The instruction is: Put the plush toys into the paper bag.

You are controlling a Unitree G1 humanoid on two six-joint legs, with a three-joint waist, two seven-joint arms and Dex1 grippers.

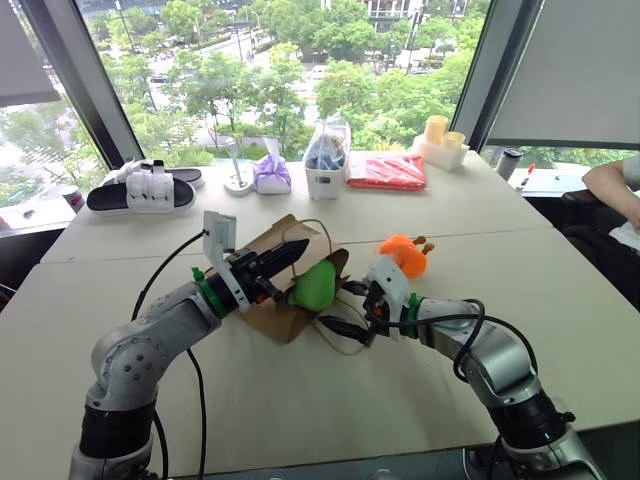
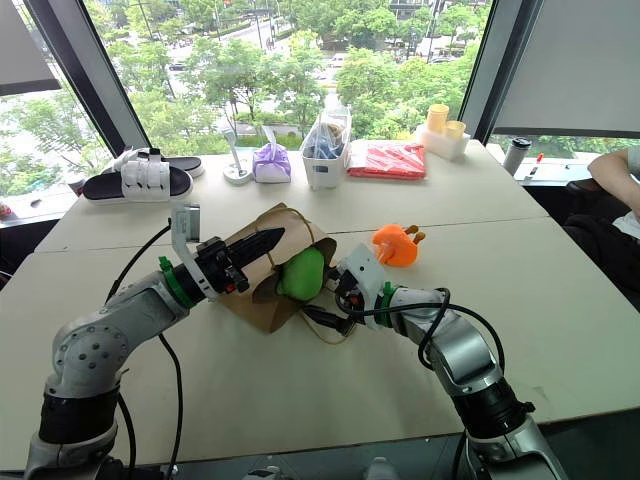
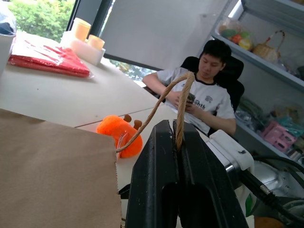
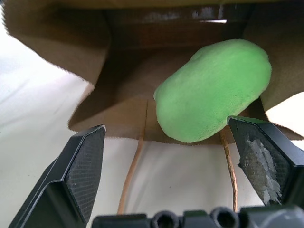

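1. Left gripper (image 3: 178,142) clenched on the bag's twine handle (image 3: 183,102), holding the bag (image 1: 275,275), mouth facing the right gripper.
2. Right gripper (image 4: 175,156) released, jaws wide, just outside the mouth.
3. Green toy (image 4: 213,90) sits in the mouth.
4. Orange toy (image 1: 404,256) on table (image 1: 300,400), at 3 o'clock from the bag.

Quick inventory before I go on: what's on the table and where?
Paper bag: one, brown, on its side at table centre, mouth facing the right claw.
Green plush toy: one, in the bag's mouth.
Orange plush toy: one, on the table right of the bag.
Purple pouch: one, far edge.
White container: one, beside the pouch.
Red packet: one, far right.
Sandals: black and white, far left.
Person: seated beyond the table.
Left claw: shut on the bag's twine handle.
Right claw: open, facing the green toy.
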